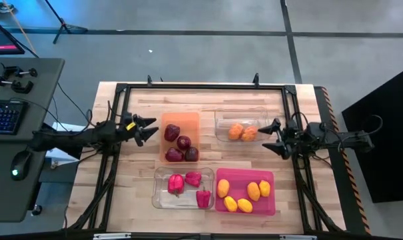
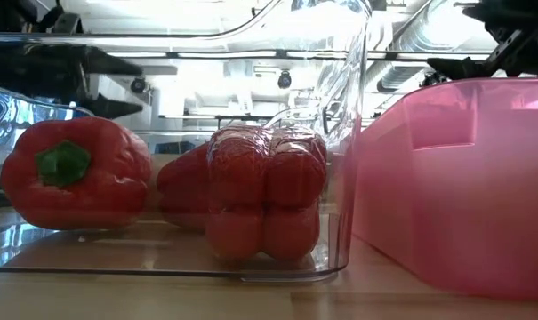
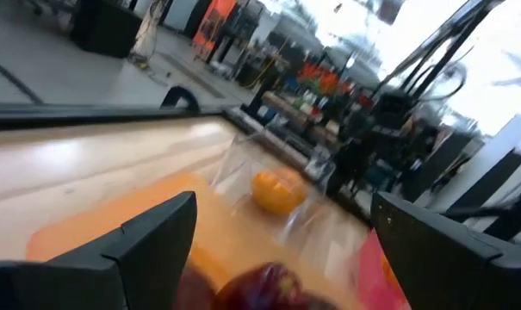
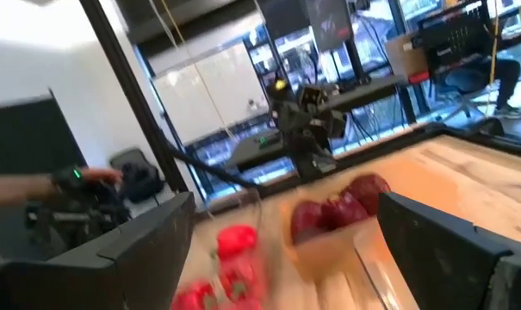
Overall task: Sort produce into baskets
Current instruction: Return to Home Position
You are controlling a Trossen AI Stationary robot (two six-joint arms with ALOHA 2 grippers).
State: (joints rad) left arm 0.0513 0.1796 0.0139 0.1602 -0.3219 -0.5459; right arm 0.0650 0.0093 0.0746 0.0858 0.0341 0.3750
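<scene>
Kbd (image 1: 2, 116), mouse (image 1: 19, 164) on side desk (image 1: 44, 87).

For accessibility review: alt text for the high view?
Everything is sorted: maroon fruits in the orange basket, lemons in the pink basket, oranges and peppers in separate clear baskets. Left gripper and right gripper flank them, open.

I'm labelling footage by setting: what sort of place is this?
Probably a robotics lab or workshop: the dark left arm and right arm work at a black-framed wooden table, a grey desk with a backlit keyboard stands beside it, on a bare grey floor.
</scene>
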